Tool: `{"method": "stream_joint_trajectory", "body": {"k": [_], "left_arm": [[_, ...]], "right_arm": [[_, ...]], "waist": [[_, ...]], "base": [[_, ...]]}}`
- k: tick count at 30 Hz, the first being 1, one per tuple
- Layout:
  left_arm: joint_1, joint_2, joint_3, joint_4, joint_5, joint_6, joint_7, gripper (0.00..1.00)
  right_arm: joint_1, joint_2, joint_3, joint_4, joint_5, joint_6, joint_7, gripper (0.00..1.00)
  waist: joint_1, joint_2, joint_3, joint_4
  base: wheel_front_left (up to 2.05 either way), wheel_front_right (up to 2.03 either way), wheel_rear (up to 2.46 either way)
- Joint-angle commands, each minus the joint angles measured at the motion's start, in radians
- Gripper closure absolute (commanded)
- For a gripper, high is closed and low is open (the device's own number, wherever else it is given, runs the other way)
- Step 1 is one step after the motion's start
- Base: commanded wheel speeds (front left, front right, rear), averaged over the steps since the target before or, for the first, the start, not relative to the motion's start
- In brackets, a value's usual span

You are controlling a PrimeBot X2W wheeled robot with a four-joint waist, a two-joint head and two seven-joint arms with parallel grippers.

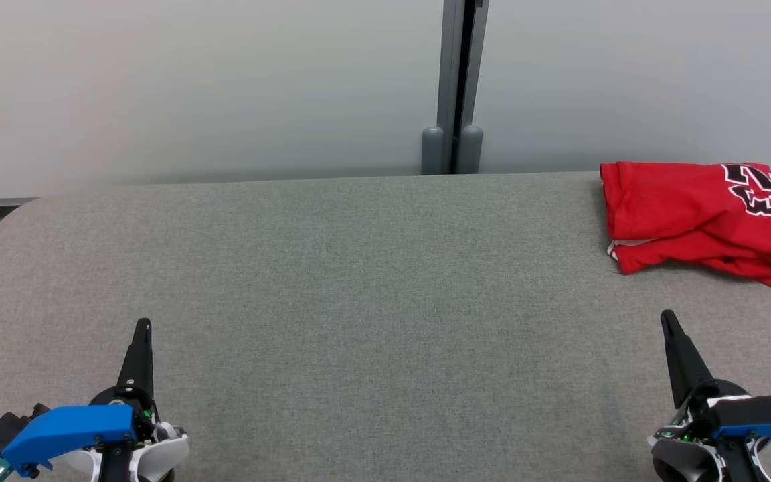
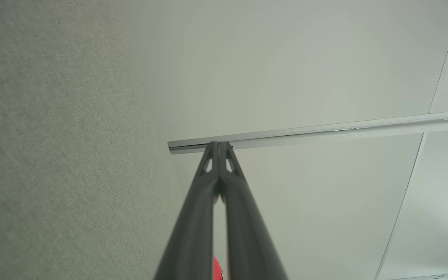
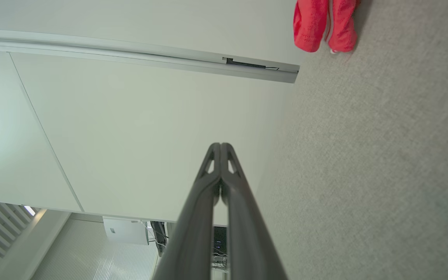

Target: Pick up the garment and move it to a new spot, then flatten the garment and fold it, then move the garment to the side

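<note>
At the far right corner of the grey fabric-covered bench point(image 1: 359, 301) lies the red garment point(image 1: 693, 214), folded into a rough, thick rectangle. Black-and-white lettering shows on its top layer toward the far right, and a strip of white trim peeks out at its near left corner. Its far edge sits close to the bench's far edge, and the folded layers bulge a little along the near side.

Near left, the left pincer point(image 1: 143, 327) points away from the robot with its two dark fingers pressed together into a single tip, gripping nothing; it is well apart from the garment. Near right, the right pincer point(image 1: 666, 316) stands the same way, fingers together and empty. Its tip is near the garment's near edge but not touching it, with bare bench between them.

Each wrist view shows that pincer's fingertips meeting, with only a narrow slit between the shafts lower down. Through the left one's slit a sliver of red shows. The right wrist view catches one end of the garment lying on the bench.

Behind the bench stand pale wall panels point(image 1: 191, 87), joined by a grey post point(image 1: 458, 80) with two rounded grey feet at its base.
</note>
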State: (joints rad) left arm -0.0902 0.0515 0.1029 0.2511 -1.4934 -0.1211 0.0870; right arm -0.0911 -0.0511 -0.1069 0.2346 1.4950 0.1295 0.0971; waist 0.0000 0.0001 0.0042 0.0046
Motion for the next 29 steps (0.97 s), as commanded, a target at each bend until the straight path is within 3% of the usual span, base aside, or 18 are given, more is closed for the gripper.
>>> {"method": "stream_joint_trajectory", "body": {"k": [1, 16, 29], "left_arm": [[-0.020, -0.001, 0.004, -0.007, -0.019, -0.007, 0.007, 1.00], [-0.024, -0.002, 0.014, -0.008, -0.123, -0.016, 0.031, 1.00], [-0.023, -0.002, 0.013, -0.007, -0.120, -0.012, 0.031, 1.00]], "right_arm": [[-0.015, 0.001, -0.004, -0.001, 0.023, 0.002, 0.007, 1.00], [-0.024, 0.002, -0.009, 0.013, 0.122, 0.002, 0.019, 1.00], [-0.024, 0.002, -0.009, 0.012, 0.119, 0.002, 0.019, 1.00]], "waist": [[0.0000, -0.0001, 0.000, 0.000], [0.0000, -0.0001, -0.001, -0.004], [0.0000, -0.0001, -0.001, -0.005]], "base": [[0.00, 0.00, 0.00], [0.00, 0.00, 0.00], [0.00, 0.00, 0.00]]}}
